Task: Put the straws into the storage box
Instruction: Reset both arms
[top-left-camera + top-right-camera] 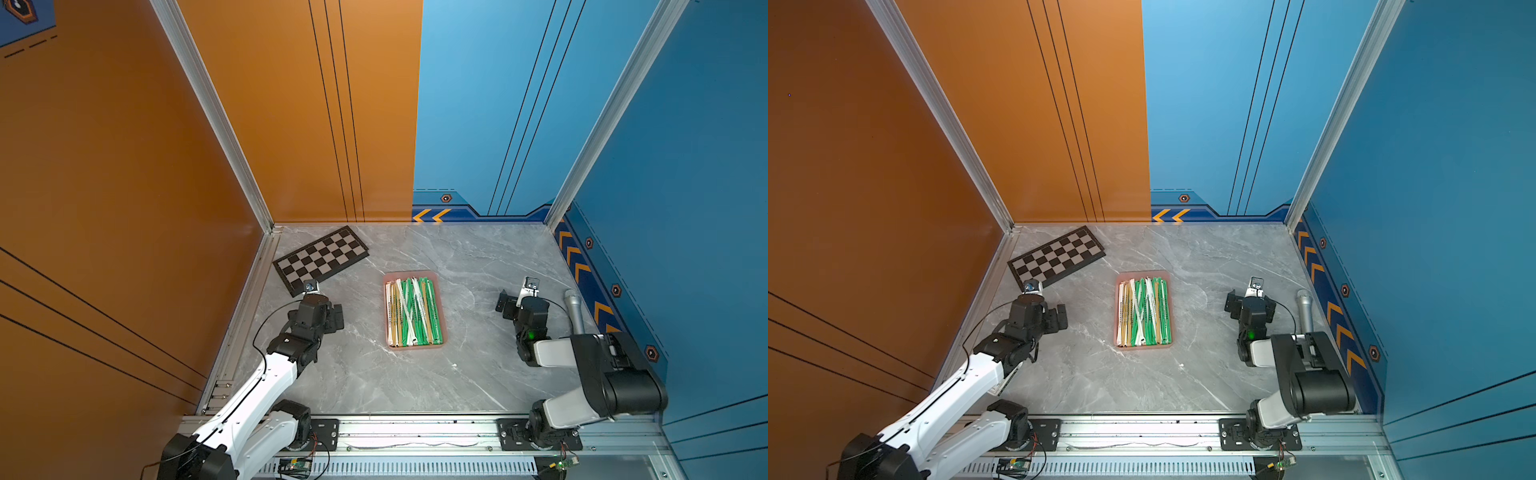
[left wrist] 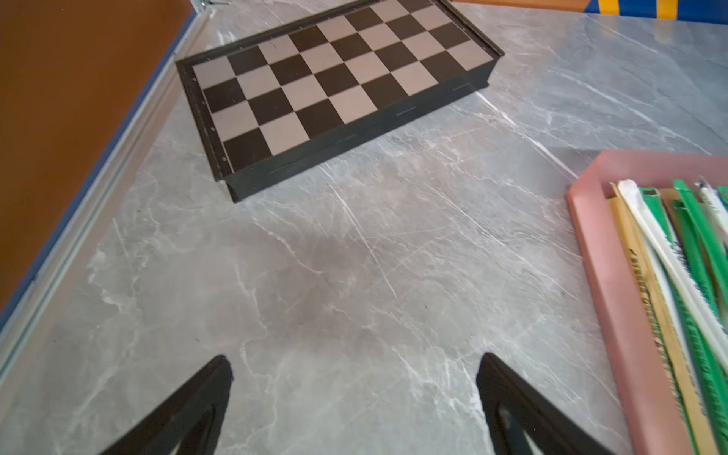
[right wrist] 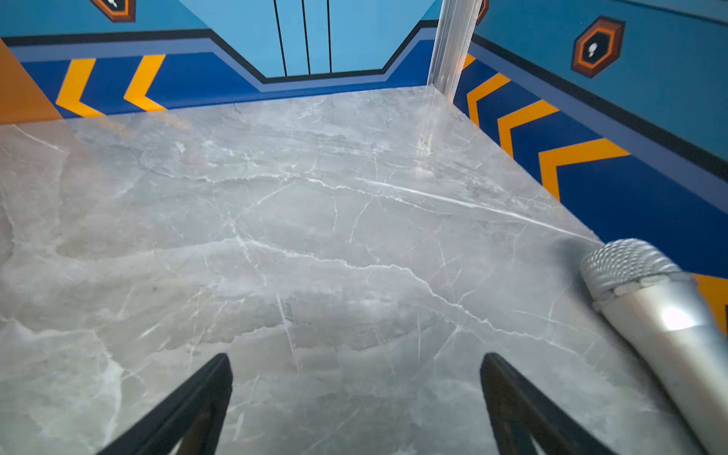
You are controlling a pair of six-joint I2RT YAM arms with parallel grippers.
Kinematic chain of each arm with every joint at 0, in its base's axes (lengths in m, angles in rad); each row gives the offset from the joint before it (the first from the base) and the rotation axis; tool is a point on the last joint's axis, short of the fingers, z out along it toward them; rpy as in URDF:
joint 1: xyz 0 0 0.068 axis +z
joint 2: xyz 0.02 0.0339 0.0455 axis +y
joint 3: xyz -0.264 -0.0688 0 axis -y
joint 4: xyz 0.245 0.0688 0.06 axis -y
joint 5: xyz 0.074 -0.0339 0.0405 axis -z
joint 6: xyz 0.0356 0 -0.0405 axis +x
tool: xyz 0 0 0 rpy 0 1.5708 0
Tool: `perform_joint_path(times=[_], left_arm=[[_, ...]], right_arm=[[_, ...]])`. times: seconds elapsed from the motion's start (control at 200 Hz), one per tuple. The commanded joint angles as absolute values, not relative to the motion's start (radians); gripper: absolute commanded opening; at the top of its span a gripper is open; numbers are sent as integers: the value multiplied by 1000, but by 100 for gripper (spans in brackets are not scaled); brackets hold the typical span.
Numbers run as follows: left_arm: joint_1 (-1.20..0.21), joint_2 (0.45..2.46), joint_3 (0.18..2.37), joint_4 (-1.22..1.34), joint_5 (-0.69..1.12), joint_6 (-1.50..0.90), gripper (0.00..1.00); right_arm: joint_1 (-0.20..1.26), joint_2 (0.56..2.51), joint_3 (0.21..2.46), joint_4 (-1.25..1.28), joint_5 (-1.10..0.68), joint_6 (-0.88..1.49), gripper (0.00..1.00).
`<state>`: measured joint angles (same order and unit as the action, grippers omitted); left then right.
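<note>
Matt pink plastic storage box (image 1: 415, 347), glossy marble-look table (image 1: 478, 374), metallic microphone (image 3: 662, 315)

I watched a grey marble-patterned bench (image 1: 415, 386) fill the lower middle of both top views. An orange wall (image 1: 124, 166) took the left of the frame and a blue wall (image 1: 685, 166) the right, with aluminium posts (image 1: 209, 104) at the corners. Yellow chevrons (image 3: 77, 78) ran along the dark blue skirting. A metal rail (image 1: 415, 430) crossed the bottom edge. The light was even.
</note>
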<state>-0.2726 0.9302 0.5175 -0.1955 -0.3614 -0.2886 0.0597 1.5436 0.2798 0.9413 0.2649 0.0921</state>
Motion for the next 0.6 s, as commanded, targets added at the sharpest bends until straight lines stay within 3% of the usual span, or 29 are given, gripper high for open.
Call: perform_joint_path(times=[0.0, 0.06, 0.22, 0.46, 0.596], left_arm=[[-235, 894, 477, -90, -426, -205, 99], [-211, 890, 440, -18, -426, -193, 99], [-123, 952, 397, 198, -370, -158, 99], [-41, 1252, 307, 719, -247, -95, 99], [-38, 1354, 337, 792, -203, -22, 99]], right_arm=[[49, 1517, 256, 1076, 252, 79, 100], [36, 1561, 262, 1145, 231, 82, 100], [41, 1544, 342, 962, 221, 76, 100], [44, 1544, 364, 922, 214, 69, 100], [45, 1542, 360, 926, 218, 69, 100]])
